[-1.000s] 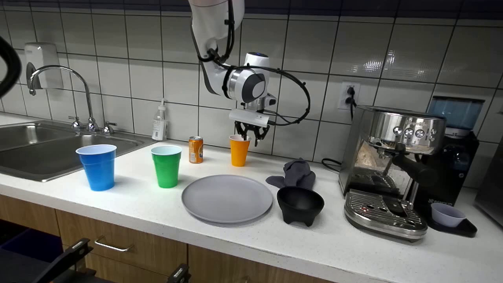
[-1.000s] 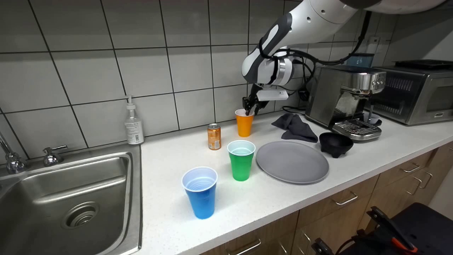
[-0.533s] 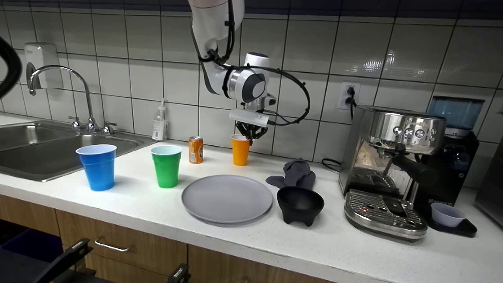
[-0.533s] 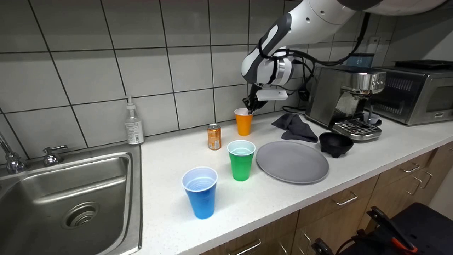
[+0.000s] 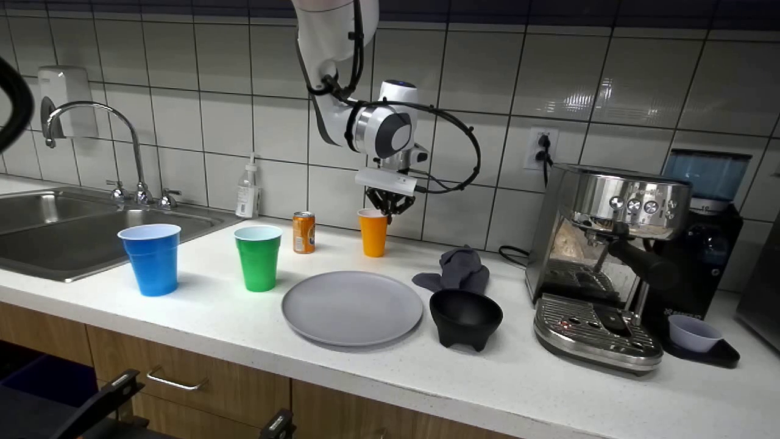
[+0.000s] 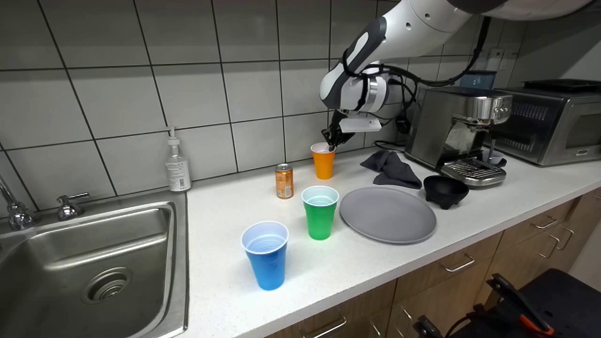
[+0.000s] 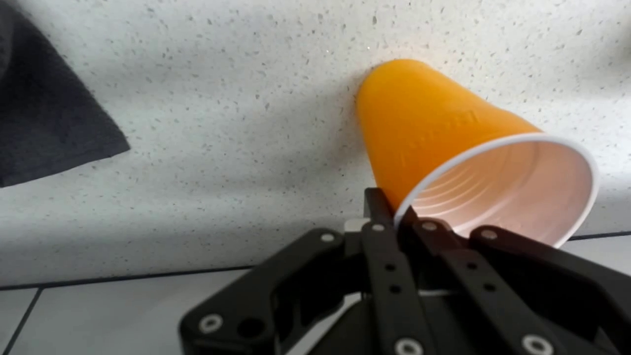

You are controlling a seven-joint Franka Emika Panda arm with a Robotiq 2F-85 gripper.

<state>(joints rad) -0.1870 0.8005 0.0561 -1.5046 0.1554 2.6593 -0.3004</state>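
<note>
Big pale tiles [image 5: 170,52] cover the back wall [image 6: 188,94] in front of me, ruled off by dark grout lines [image 6: 230,123], and a dark strip [image 5: 609,15] runs along its top. Over to the right I see a plain side wall [image 6: 584,63], crossed by a slanting shadow [image 6: 549,42]. Patches of light [image 5: 576,102] glint on the glossy tiles near a white socket [image 5: 534,149]. Below runs a long white counter [image 5: 512,378], finely speckled, over wood-grained drawers [image 5: 244,396] with curved metal handles [image 5: 177,383]. A steel double sink [image 5: 91,235] with an arched tap [image 5: 135,146] is set into it at left, a white dispenser [image 5: 70,100] on the wall above.
</note>
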